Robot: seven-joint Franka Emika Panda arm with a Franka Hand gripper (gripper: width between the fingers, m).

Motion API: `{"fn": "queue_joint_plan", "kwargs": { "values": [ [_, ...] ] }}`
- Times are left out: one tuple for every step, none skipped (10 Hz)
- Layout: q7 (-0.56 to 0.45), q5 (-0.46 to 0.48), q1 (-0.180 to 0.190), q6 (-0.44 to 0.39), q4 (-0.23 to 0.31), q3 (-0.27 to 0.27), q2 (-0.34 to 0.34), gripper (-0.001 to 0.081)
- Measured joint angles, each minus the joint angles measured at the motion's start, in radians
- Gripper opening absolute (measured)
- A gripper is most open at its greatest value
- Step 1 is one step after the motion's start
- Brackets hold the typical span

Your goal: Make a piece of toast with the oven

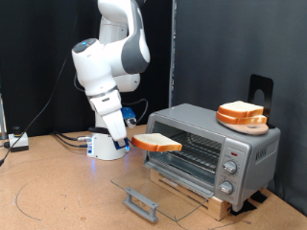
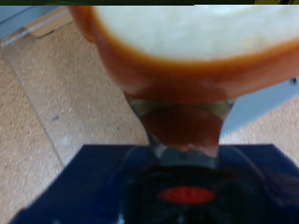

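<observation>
Cables (image 1: 67,140) are trailing over the wooden tabletop (image 1: 58,192) at the exterior view's left, running toward the white base of the arm (image 1: 104,67), whose rounded, glossy segments are bending down toward the middle of the scene. Just right of the base, the gripper (image 1: 132,134) is clamping a spatula that carries the piece of toast (image 1: 156,143), a flat, squarish slice with a pale face and an orange-brown crust, and is holding it level in the air right in front of the oven's open mouth. The wrist view is showing the fingers (image 2: 149,112) pinching the spatula's dark handle. Below, the glass door (image 1: 158,187) is lying open and flat, its grey bar handle (image 1: 139,201) sticking out toward the exterior view's bottom. The oven (image 1: 206,144), a boxy silver-grey appliance, is showing its wire rack inside and round knobs (image 1: 228,171) down its right side. A plate stacked with similar slices (image 1: 242,115) is sitting on its roof.
</observation>
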Motion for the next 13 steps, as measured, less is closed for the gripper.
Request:
{"fn": "queue_joint_plan", "kwargs": {
  "values": [
    [-0.013, 0.028, 0.022, 0.022, -0.025, 0.011, -0.014, 0.0394],
    [-0.024, 0.056, 0.044, 0.036, -0.048, 0.021, -0.033, 0.0394],
    [-0.030, 0.080, 0.066, 0.045, -0.070, 0.031, -0.053, 0.0394],
    [-0.041, 0.107, 0.091, 0.059, -0.093, 0.041, -0.076, 0.0394],
    [-0.044, 0.126, 0.110, 0.073, -0.111, 0.053, -0.096, 0.0394],
    [-0.055, 0.145, 0.128, 0.109, -0.125, 0.066, -0.107, 0.0394],
    [-0.064, 0.156, 0.138, 0.163, -0.135, 0.083, -0.108, 0.0394],
    [-0.064, 0.158, 0.140, 0.218, -0.140, 0.102, -0.103, 0.0394],
    [-0.064, 0.158, 0.140, 0.264, -0.140, 0.117, -0.090, 0.0394],
    [-0.056, 0.156, 0.137, 0.287, -0.136, 0.126, -0.074, 0.0394],
    [-0.048, 0.155, 0.134, 0.297, -0.130, 0.132, -0.060, 0.0394],
    [-0.044, 0.155, 0.132, 0.299, -0.124, 0.132, -0.051, 0.0394],
    [-0.042, 0.155, 0.131, 0.299, -0.120, 0.132, -0.045, 0.0394]
  ]
}}
